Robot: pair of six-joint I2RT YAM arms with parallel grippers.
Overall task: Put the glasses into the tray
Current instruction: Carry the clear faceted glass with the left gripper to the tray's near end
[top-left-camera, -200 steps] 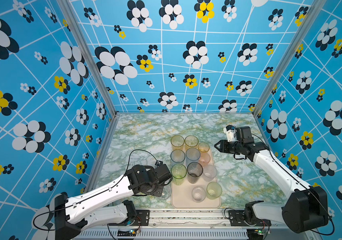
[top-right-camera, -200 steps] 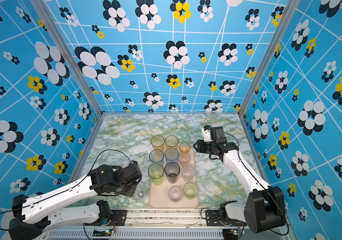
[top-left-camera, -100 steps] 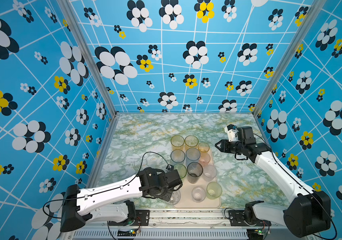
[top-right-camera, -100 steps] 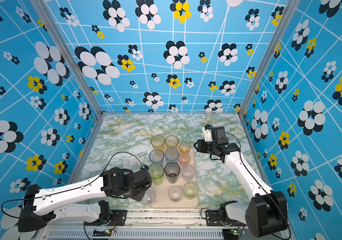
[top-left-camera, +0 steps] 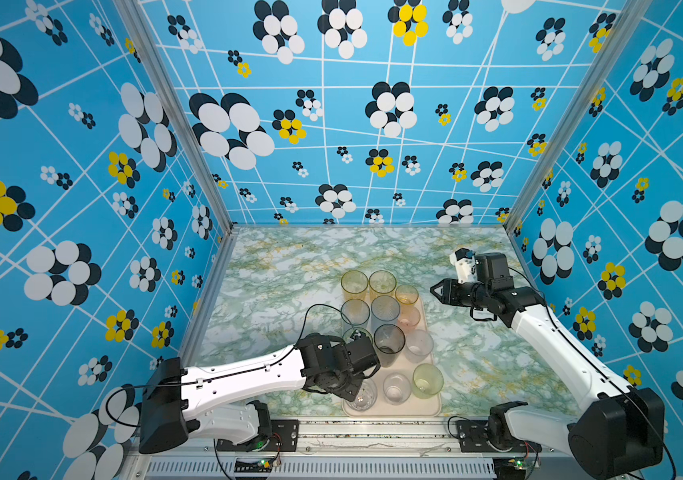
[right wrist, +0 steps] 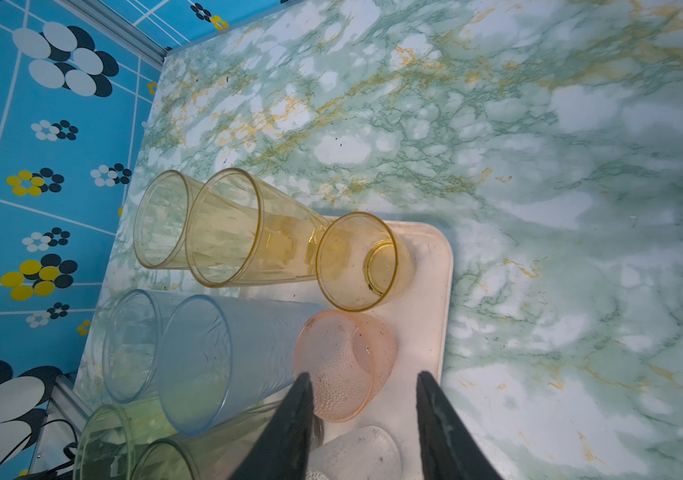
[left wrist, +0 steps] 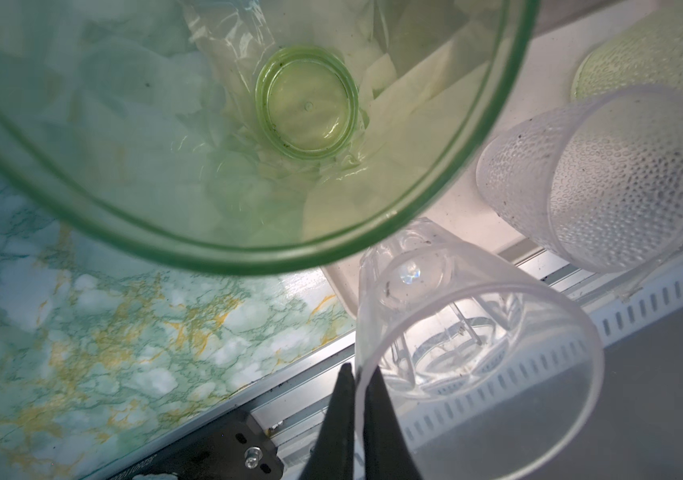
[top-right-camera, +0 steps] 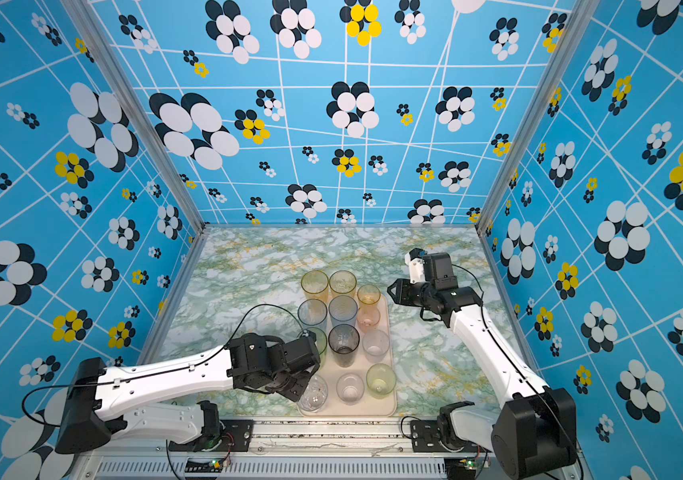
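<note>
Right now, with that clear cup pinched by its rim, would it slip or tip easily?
Probably light: the clear tumbler looks thin-walled and empty. The left gripper pinches just one spot of its rim, so it may swing or slip on the smooth wall. Set down, its narrower base could let it tip.

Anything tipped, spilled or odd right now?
Nothing spilled or tipped. The clear tumbler, pinched at its rim by the left gripper, stands close to the tray's near corner rim; dark specks dot the pink tumbler.
</note>
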